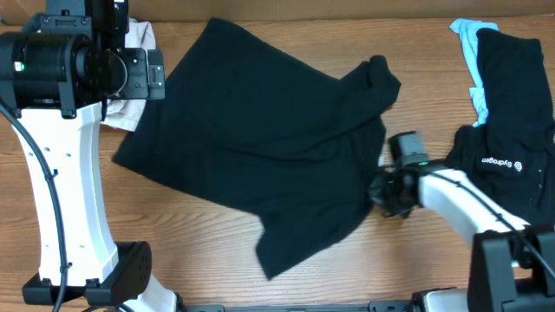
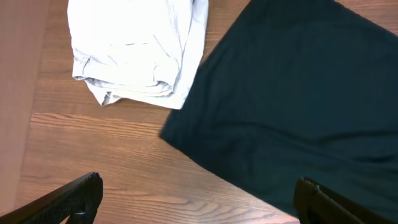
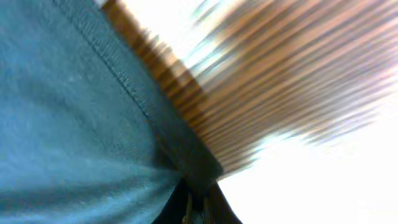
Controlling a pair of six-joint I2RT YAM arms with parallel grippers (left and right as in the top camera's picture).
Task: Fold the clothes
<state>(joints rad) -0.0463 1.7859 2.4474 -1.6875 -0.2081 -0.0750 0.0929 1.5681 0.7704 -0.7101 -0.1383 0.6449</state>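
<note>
A plain black T-shirt (image 1: 260, 139) lies spread and crumpled across the middle of the table. My right gripper (image 1: 384, 189) sits at its right edge. In the right wrist view the gripper (image 3: 198, 208) is shut on the shirt's hem (image 3: 186, 155), with fabric filling the left of the frame. My left gripper (image 2: 198, 183) is open above bare wood, just off the shirt's left corner (image 2: 298, 93), with nothing between its fingers (image 2: 81, 193). A black shirt with white logo text (image 1: 512, 147) and a light-blue piece (image 1: 473, 52) lie at the far right.
A pale beige folded garment (image 2: 137, 50) lies at the back left, beside the black shirt's corner and under the left arm (image 1: 78, 61). The right arm's white link (image 1: 468, 204) crosses the front right. The wooden table (image 1: 199, 243) shows bare at the front.
</note>
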